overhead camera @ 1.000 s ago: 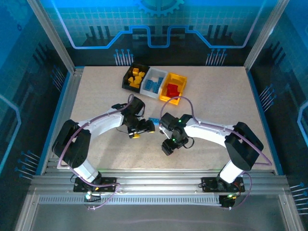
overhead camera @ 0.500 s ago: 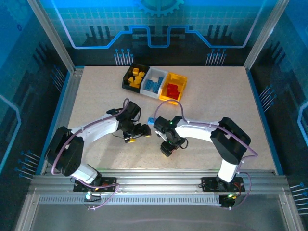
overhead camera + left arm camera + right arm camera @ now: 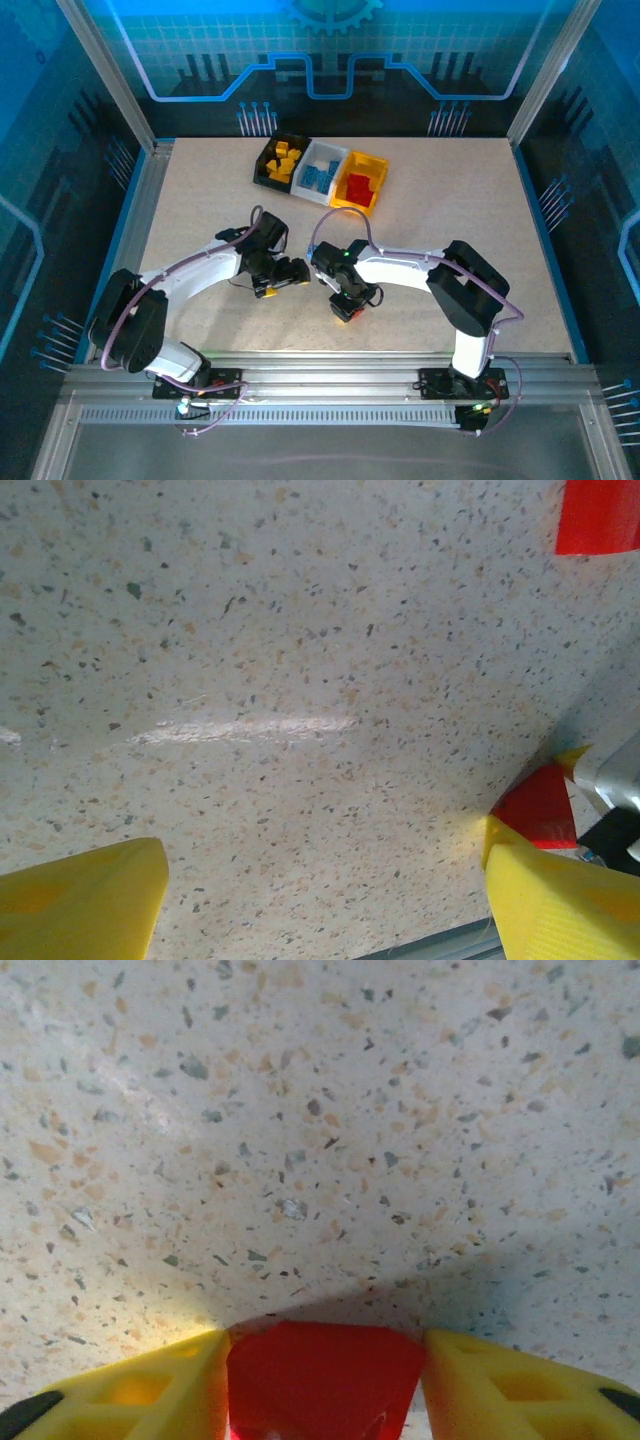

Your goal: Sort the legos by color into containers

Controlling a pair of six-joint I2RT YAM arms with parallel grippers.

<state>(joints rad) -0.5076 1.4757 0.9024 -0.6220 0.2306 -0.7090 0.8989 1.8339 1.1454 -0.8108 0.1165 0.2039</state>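
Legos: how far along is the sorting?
Done: yellow bricks sit in the black bin, blue bricks in the white bin, red bricks in the yellow bin. In hand: the right pincer grips a red brick. The left pincer is open, empty. Left: binning that brick, plus a loose red piece on the table.

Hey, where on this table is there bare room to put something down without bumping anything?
Widest bare patch: the table right of the yellow-orange bin, out to the right rail. Another lies left of the black bin, toward the left rail. Crowded: the middle, where the left gripper and the right gripper, jaws around a red lego, nearly meet.
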